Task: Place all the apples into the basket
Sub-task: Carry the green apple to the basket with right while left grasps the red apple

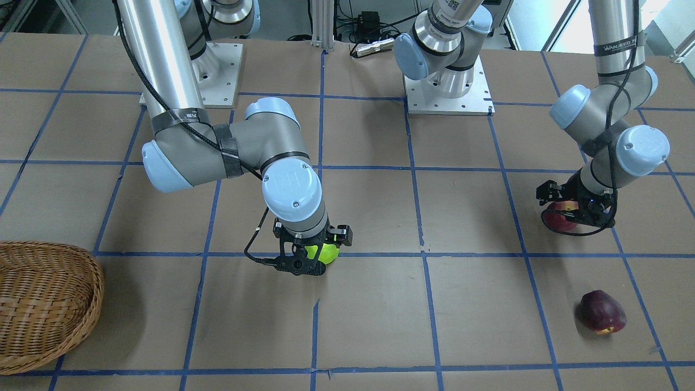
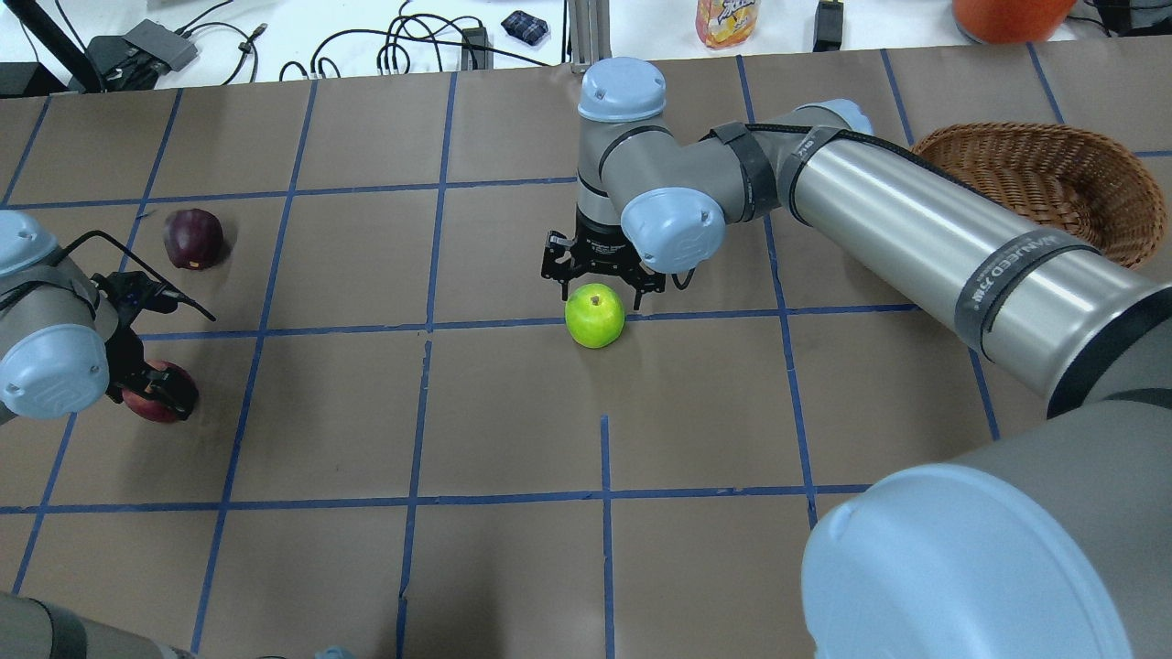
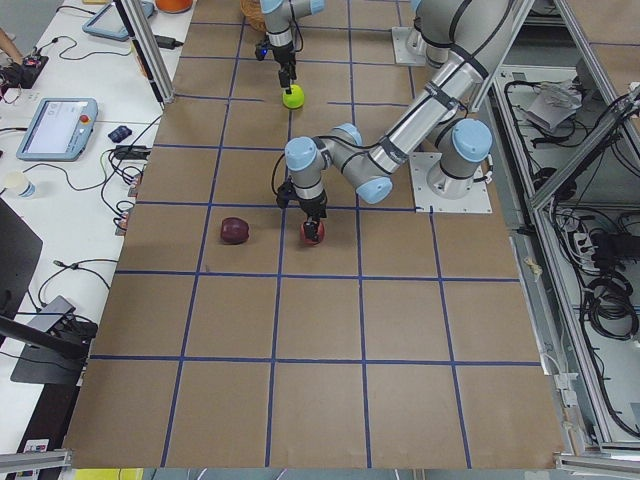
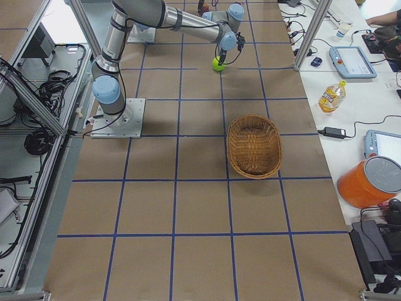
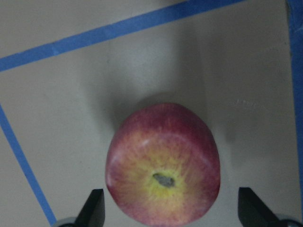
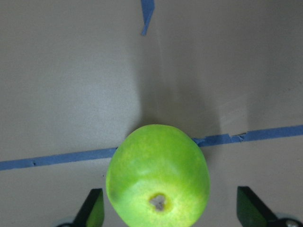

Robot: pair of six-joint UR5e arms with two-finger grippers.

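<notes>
The lime green apple [image 2: 595,315] sits on a blue tape line mid-table. My right gripper [image 2: 600,295] is open and straddles it; the right wrist view shows the green apple [image 6: 157,175] between the fingers [image 6: 94,208] with gaps on both sides. The red apple with yellowish blush [image 5: 163,163] sits on the table between the open fingers [image 5: 248,208] of my left gripper [image 1: 570,217], also with gaps. The dark maroon apple [image 1: 601,311] lies alone on the table close to the left gripper. The wicker basket [image 2: 1035,133] stands empty at the far right.
The table is brown board with a grid of blue tape lines. Both arm bases [image 1: 448,92] are bolted at the robot's side. Cables, a bottle and an orange container [image 4: 369,182] lie on the bench beyond the table's far edge.
</notes>
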